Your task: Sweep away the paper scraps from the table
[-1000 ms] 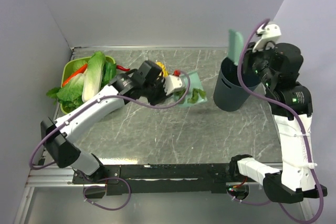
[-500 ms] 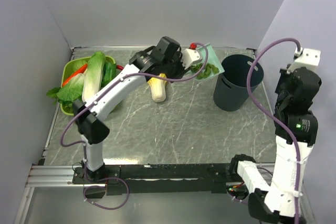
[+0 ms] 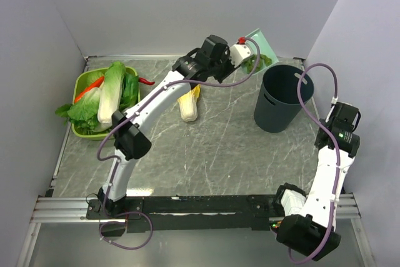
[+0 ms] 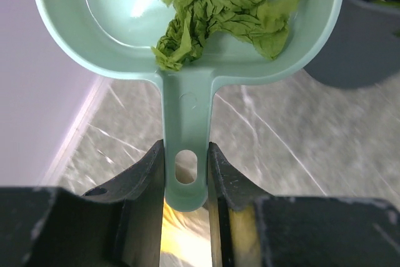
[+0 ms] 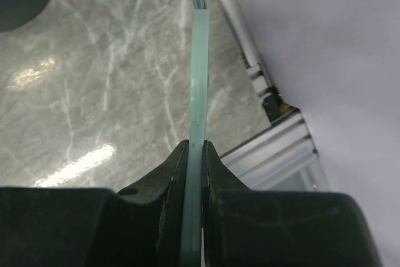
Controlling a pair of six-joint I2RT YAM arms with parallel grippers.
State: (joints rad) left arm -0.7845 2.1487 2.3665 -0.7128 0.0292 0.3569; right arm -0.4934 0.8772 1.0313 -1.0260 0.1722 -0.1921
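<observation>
My left fingers [image 4: 145, 176] are clenched on the handle of the teal dustpan [image 4: 94, 35], which is held up off the bench [image 3: 206, 148], near the rim of the dark bin [image 3: 281, 107]; the paper scraps [image 4: 215, 10] lie bunched in the pan; my right fingers [image 5: 172, 176] pinch a thin teal strip [image 5: 199, 73], seen edge-on, above the bench's right edge.

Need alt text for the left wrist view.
Two black fingers clamp the handle of a teal dustpan holding crumpled green paper scraps, held above the marble table. A dark bin sits at the right edge.
</observation>
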